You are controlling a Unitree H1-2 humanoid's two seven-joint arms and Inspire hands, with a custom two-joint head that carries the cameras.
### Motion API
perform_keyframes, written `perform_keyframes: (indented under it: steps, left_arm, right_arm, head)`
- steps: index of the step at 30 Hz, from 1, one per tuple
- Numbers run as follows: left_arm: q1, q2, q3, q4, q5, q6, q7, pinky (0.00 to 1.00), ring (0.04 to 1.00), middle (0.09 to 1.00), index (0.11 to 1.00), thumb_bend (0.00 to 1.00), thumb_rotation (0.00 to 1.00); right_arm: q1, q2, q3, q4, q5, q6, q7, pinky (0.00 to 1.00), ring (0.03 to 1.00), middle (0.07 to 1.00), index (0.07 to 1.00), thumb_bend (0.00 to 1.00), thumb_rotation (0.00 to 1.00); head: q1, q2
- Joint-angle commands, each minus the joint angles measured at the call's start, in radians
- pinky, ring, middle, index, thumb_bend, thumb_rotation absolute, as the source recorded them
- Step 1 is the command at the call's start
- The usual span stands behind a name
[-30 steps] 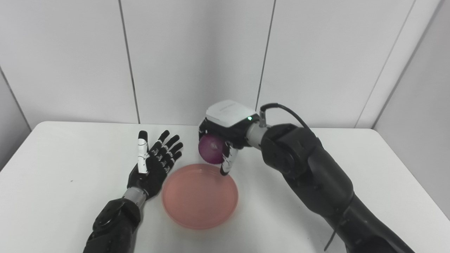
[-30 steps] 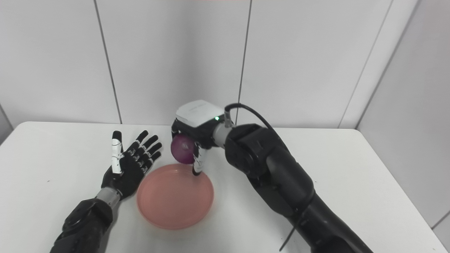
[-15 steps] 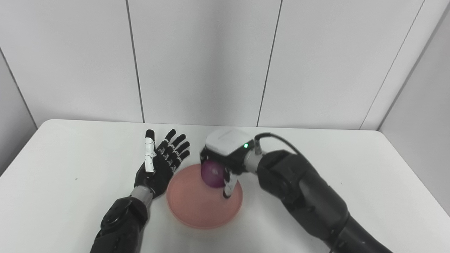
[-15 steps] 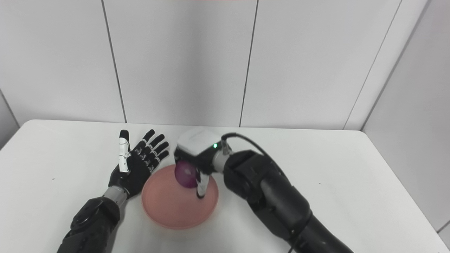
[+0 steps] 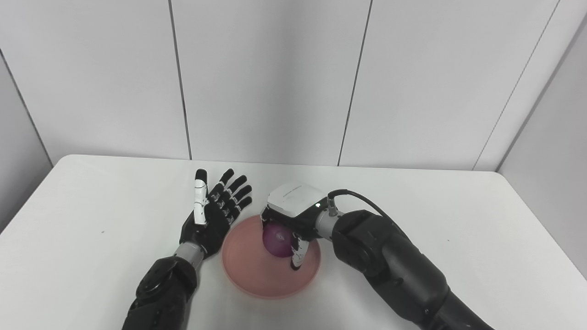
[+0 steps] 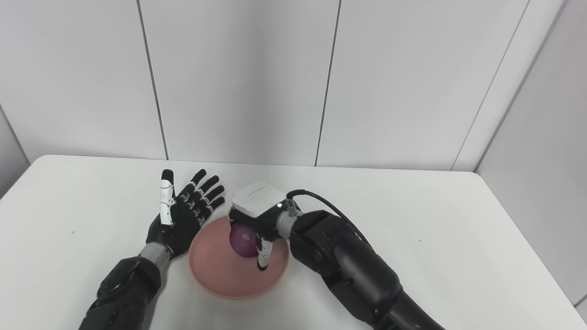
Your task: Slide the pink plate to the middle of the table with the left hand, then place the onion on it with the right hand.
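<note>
A round pink plate (image 5: 257,279) lies on the white table (image 5: 91,238) near its front middle. A purple onion (image 5: 276,239) is held over the plate's far half, low above or touching it; I cannot tell which. My right hand (image 5: 290,220) is shut on the onion from above, with a thumb reaching down at its right side. My left hand (image 5: 213,215) stands open, palm up and fingers spread, just left of the plate's rim. In the right eye view the same onion (image 6: 243,242) and plate (image 6: 220,275) show.
Grey wall panels (image 5: 275,78) rise behind the table's far edge. A black cable (image 5: 362,201) loops from my right wrist. Bare white tabletop stretches to the left and right of the plate.
The camera has tilted, shifting the whole picture. My right hand has come down with the onion from behind the plate's far rim to low over the plate. The left hand has kept its pose.
</note>
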Motion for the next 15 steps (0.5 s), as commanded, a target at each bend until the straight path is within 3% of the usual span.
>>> perform_keyframes:
  steps: [1, 15]
  left_arm:
    - [0.068, -0.019, -0.01, 0.08, 0.038, 0.066, 0.058, 0.92, 0.911, 0.93, 0.972, 0.78, 0.99]
    - [0.061, -0.026, -0.012, 0.094, 0.044, 0.053, 0.06, 0.91, 0.908, 0.927, 0.963, 0.78, 0.99]
  right_arm:
    - [-0.036, -0.008, -0.012, -0.014, 0.007, -0.046, -0.029, 0.34, 0.411, 0.454, 0.514, 0.53, 0.0]
    - [-0.044, -0.008, -0.009, -0.024, 0.034, -0.051, -0.029, 0.36, 0.433, 0.473, 0.499, 0.53, 0.0]
  head:
    - [0.001, 0.001]
    - [0.015, -0.001]
